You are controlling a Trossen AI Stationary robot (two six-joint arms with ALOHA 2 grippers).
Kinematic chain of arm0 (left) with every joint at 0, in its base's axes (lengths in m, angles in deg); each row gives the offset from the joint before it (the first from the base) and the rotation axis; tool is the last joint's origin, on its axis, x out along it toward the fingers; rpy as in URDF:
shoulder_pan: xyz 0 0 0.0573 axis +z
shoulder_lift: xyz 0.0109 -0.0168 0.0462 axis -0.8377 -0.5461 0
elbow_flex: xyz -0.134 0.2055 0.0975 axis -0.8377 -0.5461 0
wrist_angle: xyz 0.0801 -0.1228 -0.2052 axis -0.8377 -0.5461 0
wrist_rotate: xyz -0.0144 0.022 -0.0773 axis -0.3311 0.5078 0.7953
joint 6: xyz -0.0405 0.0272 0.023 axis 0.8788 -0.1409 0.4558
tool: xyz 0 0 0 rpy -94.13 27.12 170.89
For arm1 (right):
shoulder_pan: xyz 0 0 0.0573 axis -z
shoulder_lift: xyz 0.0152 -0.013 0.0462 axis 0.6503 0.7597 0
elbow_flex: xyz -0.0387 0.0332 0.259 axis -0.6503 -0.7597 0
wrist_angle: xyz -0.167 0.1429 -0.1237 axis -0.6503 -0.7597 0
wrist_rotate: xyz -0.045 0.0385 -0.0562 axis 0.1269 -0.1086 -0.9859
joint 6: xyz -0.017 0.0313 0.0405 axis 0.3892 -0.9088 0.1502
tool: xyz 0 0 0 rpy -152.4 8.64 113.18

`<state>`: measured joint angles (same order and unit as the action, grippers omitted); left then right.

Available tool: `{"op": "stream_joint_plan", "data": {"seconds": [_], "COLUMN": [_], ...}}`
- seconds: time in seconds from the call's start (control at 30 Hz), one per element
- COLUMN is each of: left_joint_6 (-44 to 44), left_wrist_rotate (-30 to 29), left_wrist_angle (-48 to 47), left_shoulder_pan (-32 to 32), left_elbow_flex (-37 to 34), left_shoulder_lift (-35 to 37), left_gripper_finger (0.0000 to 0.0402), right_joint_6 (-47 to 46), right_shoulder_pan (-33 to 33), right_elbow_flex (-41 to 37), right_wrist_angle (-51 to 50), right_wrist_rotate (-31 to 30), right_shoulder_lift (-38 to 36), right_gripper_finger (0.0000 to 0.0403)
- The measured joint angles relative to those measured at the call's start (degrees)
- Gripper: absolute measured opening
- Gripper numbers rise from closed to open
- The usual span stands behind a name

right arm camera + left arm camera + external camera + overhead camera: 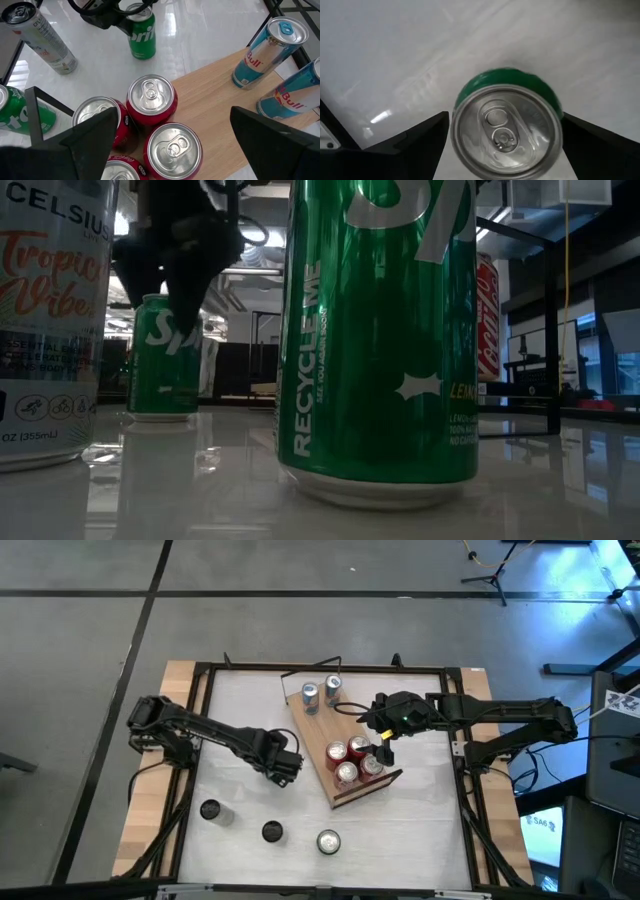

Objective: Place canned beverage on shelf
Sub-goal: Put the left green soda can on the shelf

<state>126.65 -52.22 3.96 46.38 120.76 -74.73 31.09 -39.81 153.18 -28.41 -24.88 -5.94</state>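
Note:
A green soda can (pixel 506 131) stands upright on the white table, seen from above in the left wrist view. My left gripper (pixel 506 116) is open and points down over it, one finger on either side of the can's top, as the left wrist view shows (pixel 125 15). The same can (pixel 163 360) shows below the gripper in the low view. The shelf (pixel 318 730) is a light wood board that lies slanted on the table. It bears several red cans (pixel 151 100) and two blue cans (pixel 270 50). My right gripper (pixel 174 111) hangs open above the red cans.
A white Celsius can (pixel 210 810), a dark-topped can (pixel 272 831) and another green can (pixel 328 841) stand near the table's front edge. A black frame (pixel 200 680) runs round the table. There is free table surface between the left gripper and the far edge.

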Motion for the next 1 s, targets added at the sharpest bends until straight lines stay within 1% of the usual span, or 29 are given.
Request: {"op": "stream_joint_plan", "data": {"seconds": [0.2, 0.53, 0.6, 0.73, 0.87, 1.0], "left_joint_6": [-0.08, -1.64, -1.64, -1.67, -4.01, -7.85], "left_wrist_rotate": [-0.4, -1.81, -1.57, -1.53, -1.58, -1.58], "left_wrist_angle": [0.15, 1.21, 1.25, 1.72, 2.92, 3.94], "left_shoulder_pan": [-0.45, -0.36, -0.38, -0.38, -0.38, -0.38], "left_elbow_flex": [-1.46, -1.52, -1.54, -1.52, -1.52, -1.52], "left_shoulder_lift": [0.0, 0.0, 0.0, 0.02, 0.04, 0.07], "left_gripper_finger": [0.0351, 0.0348, 0.034, 0.0311, 0.0284, 0.028], "right_joint_6": [-0.01, 0.0, 0.0, 0.0, 0.01, 0.01], "right_shoulder_pan": [0.0, 0.0, 0.0, 0.0, 0.0, 0.0], "right_elbow_flex": [0.0, 0.0, 0.0, 0.0, 0.0, 0.0], "right_wrist_angle": [0.02, 0.02, 0.02, 0.02, 0.02, 0.02], "right_wrist_rotate": [0.0, 0.0, 0.0, 0.0, 0.0, 0.0], "right_shoulder_lift": [0.0, 0.0, 0.0, 0.0, 0.0, 0.0], "right_gripper_finger": [0.0379, 0.0379, 0.0379, 0.0379, 0.0379, 0.0379]}}
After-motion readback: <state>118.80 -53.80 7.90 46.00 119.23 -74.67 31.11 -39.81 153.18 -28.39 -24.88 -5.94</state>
